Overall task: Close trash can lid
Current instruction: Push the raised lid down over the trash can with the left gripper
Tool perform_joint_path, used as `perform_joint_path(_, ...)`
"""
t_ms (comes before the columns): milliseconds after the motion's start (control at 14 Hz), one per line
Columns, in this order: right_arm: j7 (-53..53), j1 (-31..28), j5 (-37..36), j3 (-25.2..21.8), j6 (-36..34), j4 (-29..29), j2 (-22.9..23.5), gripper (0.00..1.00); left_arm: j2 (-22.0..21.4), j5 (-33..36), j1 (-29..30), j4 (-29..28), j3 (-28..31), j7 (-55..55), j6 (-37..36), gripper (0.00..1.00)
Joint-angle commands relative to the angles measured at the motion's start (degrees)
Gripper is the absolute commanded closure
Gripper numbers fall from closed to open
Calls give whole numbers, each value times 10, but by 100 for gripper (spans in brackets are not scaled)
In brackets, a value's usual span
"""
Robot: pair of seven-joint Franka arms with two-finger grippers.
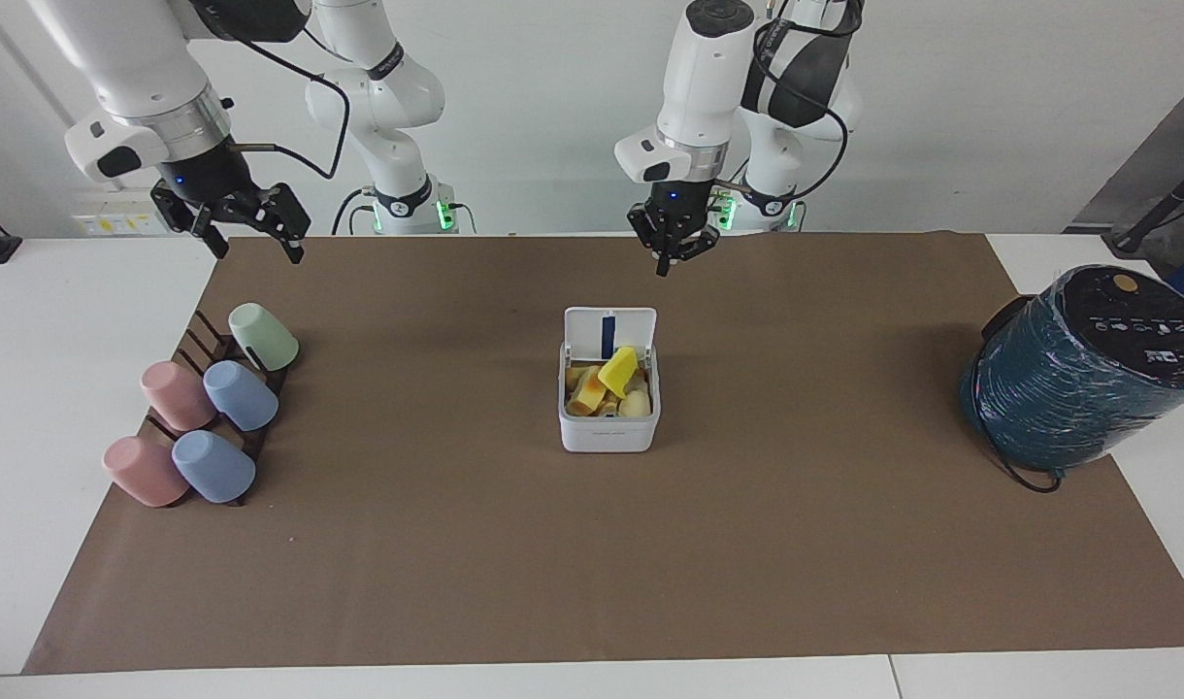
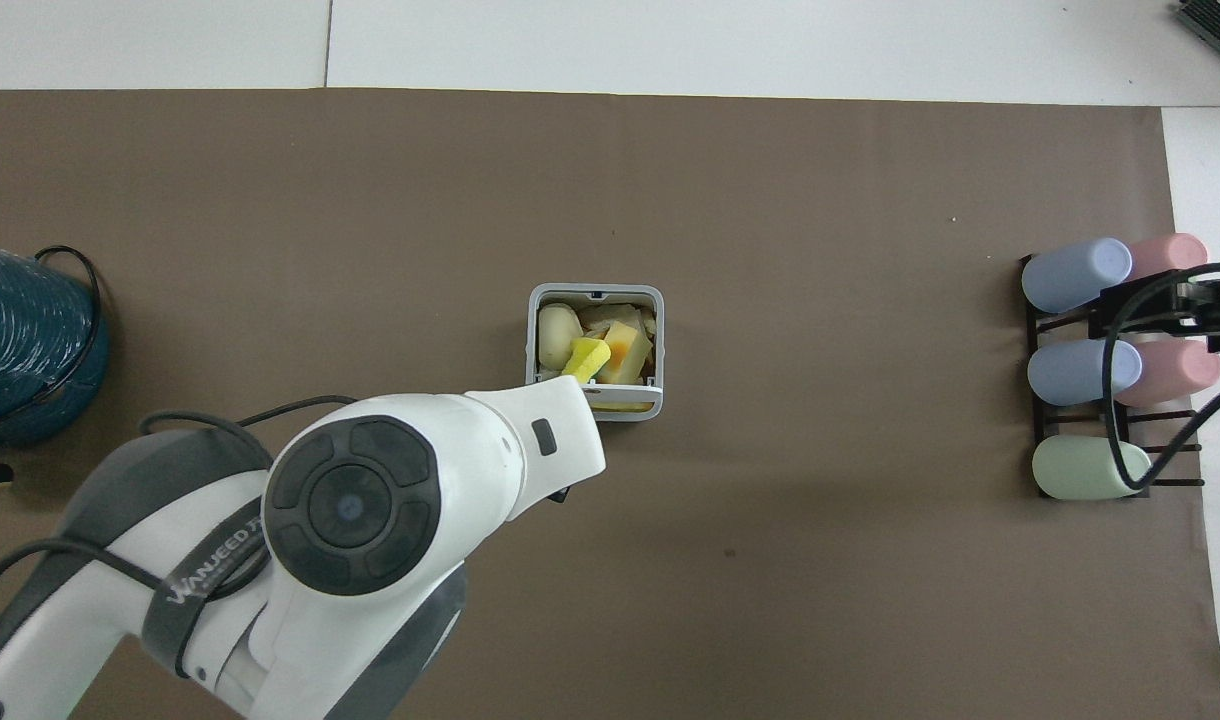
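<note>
The small white trash can (image 1: 608, 429) stands in the middle of the brown mat and is full of yellow and orange scraps. One yellow piece (image 1: 617, 369) sticks up above the rim. The lid (image 1: 609, 334) stands upright and open on the side nearer to the robots, with its blue strip showing. The can also shows in the overhead view (image 2: 595, 296). My left gripper (image 1: 672, 256) hangs in the air over the mat, close to the lid's top edge but apart from it. In the overhead view its wrist (image 2: 450, 470) covers the can's near corner. My right gripper (image 1: 253, 233) is open and waits over the cup rack.
A black rack (image 1: 202, 342) with several pastel cups lies toward the right arm's end of the table. A large teal wrapped cylinder (image 1: 1077, 374) with a black cable stands toward the left arm's end. The brown mat (image 1: 592, 563) covers the table.
</note>
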State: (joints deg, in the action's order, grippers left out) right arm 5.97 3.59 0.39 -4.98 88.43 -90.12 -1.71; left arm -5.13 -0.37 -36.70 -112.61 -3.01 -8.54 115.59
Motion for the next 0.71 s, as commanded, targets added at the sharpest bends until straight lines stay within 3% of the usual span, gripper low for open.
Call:
perform_joint_path(0,-17,-1,-6,-1,12,-18,-14,0,36,-1,-22,-9,10,-17,65,100)
perform_joint_path(357,-17,-1,-6,-1,10,-18,-14,0,90,-30,-24,1,11,-28,173,100)
perform_joint_path(643,-17,-1,-6,-1,10,-18,-14,0,122,-30,6,33,12,-21,219,100)
